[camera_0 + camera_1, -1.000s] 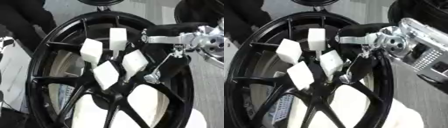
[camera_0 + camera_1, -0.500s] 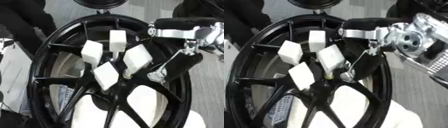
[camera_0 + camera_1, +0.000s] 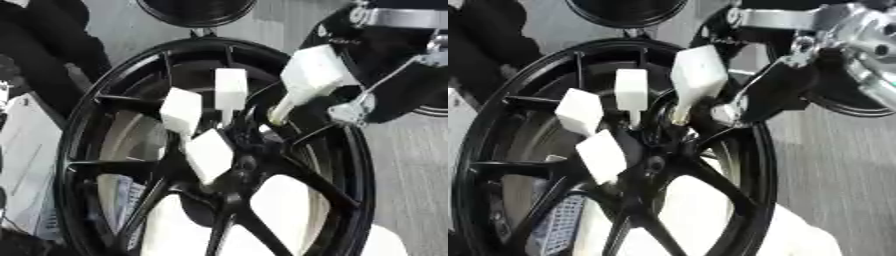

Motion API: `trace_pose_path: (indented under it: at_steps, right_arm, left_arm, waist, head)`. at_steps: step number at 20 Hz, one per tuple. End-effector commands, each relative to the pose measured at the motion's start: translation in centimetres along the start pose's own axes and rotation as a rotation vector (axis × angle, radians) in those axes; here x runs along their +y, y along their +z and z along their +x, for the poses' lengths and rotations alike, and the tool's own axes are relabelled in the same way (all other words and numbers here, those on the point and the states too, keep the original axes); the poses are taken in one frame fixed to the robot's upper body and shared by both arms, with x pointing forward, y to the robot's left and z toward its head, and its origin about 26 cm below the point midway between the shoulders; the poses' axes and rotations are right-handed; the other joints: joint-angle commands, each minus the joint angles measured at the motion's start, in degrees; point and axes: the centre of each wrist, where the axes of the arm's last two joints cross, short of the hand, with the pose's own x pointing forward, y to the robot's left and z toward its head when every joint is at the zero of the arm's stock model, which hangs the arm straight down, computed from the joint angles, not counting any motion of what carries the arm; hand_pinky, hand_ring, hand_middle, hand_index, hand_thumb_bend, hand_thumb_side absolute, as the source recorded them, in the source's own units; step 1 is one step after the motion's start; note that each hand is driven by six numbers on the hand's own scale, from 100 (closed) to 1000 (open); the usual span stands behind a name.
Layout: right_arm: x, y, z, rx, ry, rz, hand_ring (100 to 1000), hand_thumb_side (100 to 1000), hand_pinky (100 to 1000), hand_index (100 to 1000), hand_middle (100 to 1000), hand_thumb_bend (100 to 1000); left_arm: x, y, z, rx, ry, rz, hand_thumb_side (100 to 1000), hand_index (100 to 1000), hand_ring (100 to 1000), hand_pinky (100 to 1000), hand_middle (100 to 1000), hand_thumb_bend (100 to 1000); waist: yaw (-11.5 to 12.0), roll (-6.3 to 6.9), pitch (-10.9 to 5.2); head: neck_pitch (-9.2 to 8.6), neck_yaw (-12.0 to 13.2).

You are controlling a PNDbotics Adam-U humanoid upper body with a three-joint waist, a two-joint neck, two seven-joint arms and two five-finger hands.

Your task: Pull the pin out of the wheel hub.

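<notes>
right hand (image 3: 798,85) pinches blocky white pin (image 3: 697,75) above glossy black wheel hub (image 3: 654,165).

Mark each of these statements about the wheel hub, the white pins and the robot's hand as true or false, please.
1. One white pin is lifted away from the hub centre, above the others. True.
2. The right hand is beside that lifted pin. True.
3. The wheel hub is silver. False: it is black.
4. All the white pins are already out of the hub. False: three white pins are still at the hub centre.
5. The left hand holds the wheel rim. False: no left hand shows in either view.
</notes>
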Motion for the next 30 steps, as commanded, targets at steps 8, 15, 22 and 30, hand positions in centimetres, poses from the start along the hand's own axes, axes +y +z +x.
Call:
trace_pose_path:
  at_steps: [8, 15, 22, 30]
  right_arm:
    - [-3.9, 8.0, -12.9, 0.479, -0.070, -0.447, 643, 109, 853, 627, 485, 100]
    - [-2.9, 12.2, -21.3, 0.763, -0.167, -0.560, 685, 242, 854, 692, 567, 103]
    - [-2.4, 14.4, -25.0, 0.946, -0.196, -0.553, 831, 311, 887, 848, 811, 208]
    - [-2.3, 15.2, -26.1, 1.010, -0.167, -0.541, 861, 100, 901, 848, 835, 305]
  left_arm:
    - [0.6, -0.3, 0.7, -0.032, -0.016, 0.026, 457, 783, 781, 736, 682, 364]
    - [0.8, -0.2, 0.6, -0.029, -0.019, 0.042, 456, 784, 780, 736, 683, 364]
    - [0.9, -0.2, 0.6, -0.029, -0.022, 0.050, 455, 784, 780, 737, 684, 365]
    - [1.0, -0.1, 0.6, -0.027, -0.023, 0.051, 454, 784, 781, 738, 685, 372]
  waist:
    - [-1.3, 1.32, -1.30]
    - [-2.6, 1.67, -1.57]
    - [-3.0, 2.13, -1.77]
    - [-3.3, 2.08, -2.08]
  head:
    - [-0.71, 1.2]
    - [-0.08, 2.0]
    - [-0.24, 2.5]
    - [-0.14, 2.7]
